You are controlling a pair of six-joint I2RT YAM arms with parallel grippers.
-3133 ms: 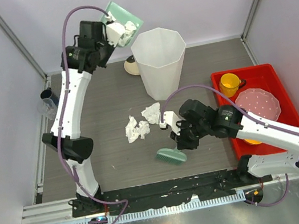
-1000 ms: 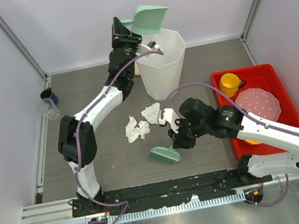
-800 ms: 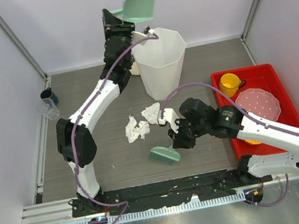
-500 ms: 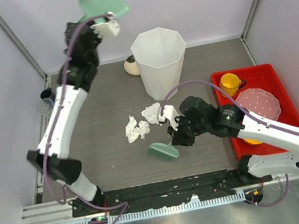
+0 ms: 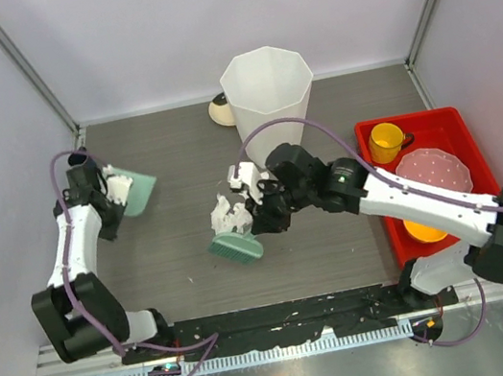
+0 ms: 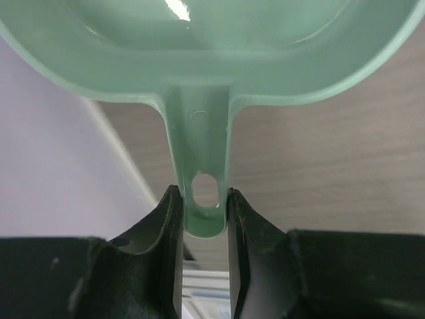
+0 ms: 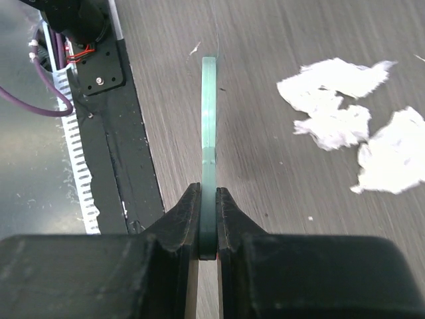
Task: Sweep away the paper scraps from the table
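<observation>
Crumpled white paper scraps (image 5: 228, 214) lie in a small heap mid-table (image 5: 167, 261); the right wrist view shows them (image 7: 335, 116) to the right of the brush. My right gripper (image 5: 260, 216) is shut on the handle of a green brush (image 5: 236, 247), whose head is held in the air just in front of the heap. In its own view the brush (image 7: 210, 126) stands edge-on between the jaws (image 7: 208, 229). My left gripper (image 5: 112, 189) is shut on the handle of a green dustpan (image 5: 138, 192), held low at the table's left side. The dustpan (image 6: 219, 46) looks empty, its handle clamped in the gripper (image 6: 204, 211).
A tall white bin (image 5: 270, 97) stands at the back centre with a small round object (image 5: 217, 110) behind it. A red tray (image 5: 444, 120) on the right holds a yellow cup (image 5: 386, 139) and a pink plate (image 5: 434, 173). A dark cup (image 5: 78, 161) sits by the left wall.
My left arm has swung the dustpan from high up at the back down to the table's left side. My right arm has carried the brush leftward, to the front of the scraps.
</observation>
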